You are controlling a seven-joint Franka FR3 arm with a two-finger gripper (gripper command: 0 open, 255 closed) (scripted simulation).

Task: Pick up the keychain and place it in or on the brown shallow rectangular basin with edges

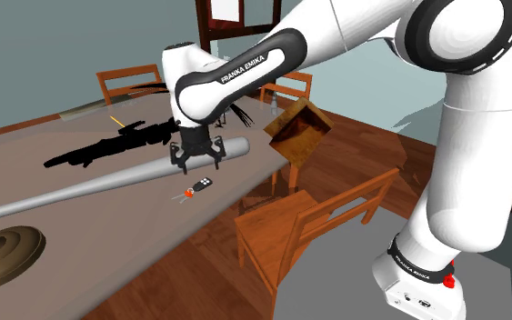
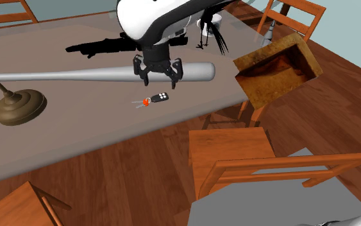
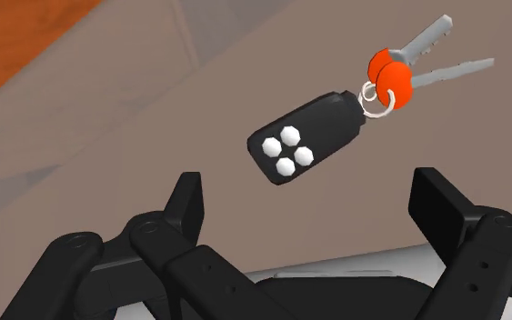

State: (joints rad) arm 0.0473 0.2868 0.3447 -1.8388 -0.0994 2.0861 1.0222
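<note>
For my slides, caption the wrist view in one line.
Open gripper looking down on the keychain, a black fob with orange-headed keys, lying on the table.

The bat [image 1: 108, 185] runs off the shoulder view's left edge, its handle end cut away, and the gripper [image 1: 197, 165] covers part of its barrel. The arm [image 1: 235, 73] hides one end of the flat black shape [image 1: 108, 150] behind the bat. The brown round base [image 1: 4, 255] is clipped by that same edge.
</note>
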